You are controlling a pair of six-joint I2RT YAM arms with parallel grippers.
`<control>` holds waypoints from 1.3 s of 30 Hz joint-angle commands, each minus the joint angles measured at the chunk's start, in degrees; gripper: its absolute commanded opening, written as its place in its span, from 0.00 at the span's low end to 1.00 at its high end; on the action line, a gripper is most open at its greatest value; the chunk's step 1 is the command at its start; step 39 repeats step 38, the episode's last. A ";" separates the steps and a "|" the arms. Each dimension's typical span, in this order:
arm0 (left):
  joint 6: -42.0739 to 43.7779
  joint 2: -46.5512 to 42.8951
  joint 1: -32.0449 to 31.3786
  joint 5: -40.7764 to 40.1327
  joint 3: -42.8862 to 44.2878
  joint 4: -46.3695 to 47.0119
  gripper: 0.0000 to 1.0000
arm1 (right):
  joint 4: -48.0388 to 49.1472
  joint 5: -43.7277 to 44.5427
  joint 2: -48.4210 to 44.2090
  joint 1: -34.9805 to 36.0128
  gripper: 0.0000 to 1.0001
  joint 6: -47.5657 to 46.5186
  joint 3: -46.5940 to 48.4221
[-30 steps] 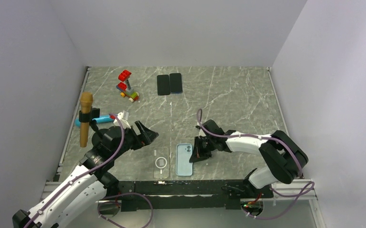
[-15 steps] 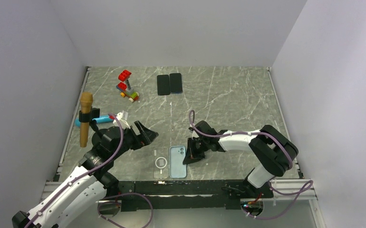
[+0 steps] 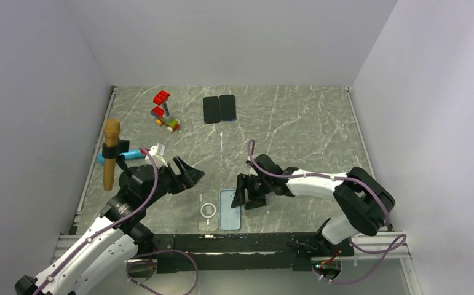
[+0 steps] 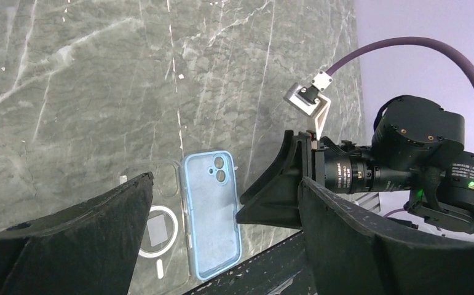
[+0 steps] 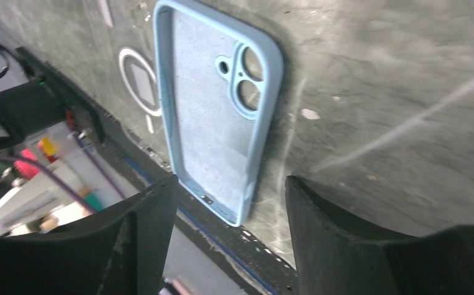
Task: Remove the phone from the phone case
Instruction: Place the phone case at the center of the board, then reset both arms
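A light blue phone case (image 3: 230,209) lies flat near the table's front edge, its hollow side up and nothing in it (image 5: 213,129). It touches a clear case with a white ring (image 3: 208,211) on its left. Two dark phones (image 3: 219,109) lie side by side at the back. My right gripper (image 3: 241,198) is low at the blue case's right edge, jaws open, holding nothing (image 5: 229,184). My left gripper (image 3: 190,173) hovers open above and left of both cases (image 4: 225,179), looking down on the blue case (image 4: 213,215).
A red brick toy (image 3: 163,110) stands at the back left. A brown-headed stick (image 3: 110,153) and a blue object (image 3: 126,155) lie along the left edge. The black front rail (image 3: 234,243) runs just below the cases.
My right gripper slid the blue case left until it met the clear case, then opened its jaws. The left arm stayed where it was.
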 commanded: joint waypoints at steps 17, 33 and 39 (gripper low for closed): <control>23.78 -13.63 -0.15 -6.59 20.20 -6.51 0.91 | -18.00 57.04 -41.84 -0.13 1.00 -21.82 16.85; 35.20 -20.64 -0.15 -19.51 29.73 -10.54 0.93 | -12.37 65.73 -59.24 -0.18 1.00 -32.92 21.20; 34.52 -20.21 -0.13 -18.95 29.52 -10.38 0.93 | -12.68 66.49 -59.60 -0.18 1.00 -34.40 20.24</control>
